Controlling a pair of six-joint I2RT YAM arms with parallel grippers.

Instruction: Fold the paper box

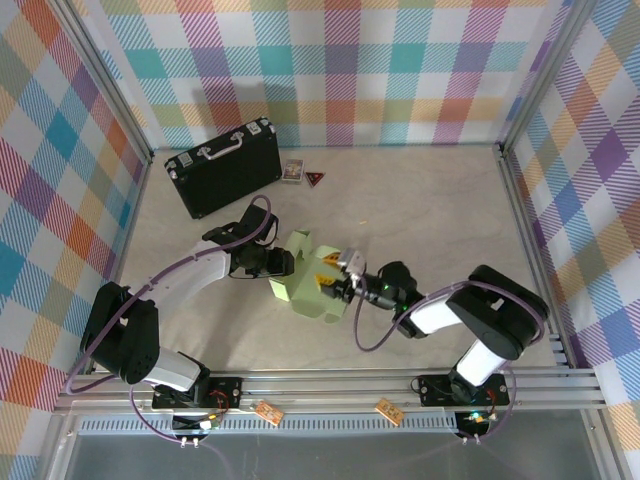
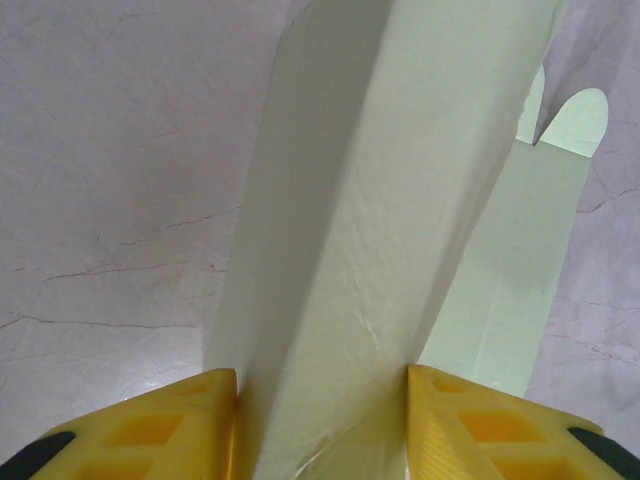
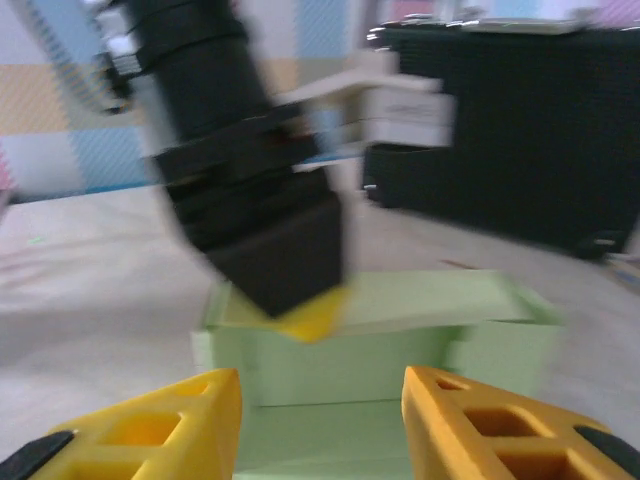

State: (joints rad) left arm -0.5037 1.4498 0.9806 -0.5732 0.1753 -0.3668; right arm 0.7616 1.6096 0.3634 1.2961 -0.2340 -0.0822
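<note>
The pale green paper box [image 2: 360,230] is seen clamped in the left pincer [image 2: 320,415] from its wrist; the right pincer [image 3: 320,420] is held apart.

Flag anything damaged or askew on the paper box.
The paper box is crinkled where the left gripper pinches its raised panel: fine creases run across the card just above the grip. One rounded tab stands out to the side, not tucked in. No tear is visible.
</note>
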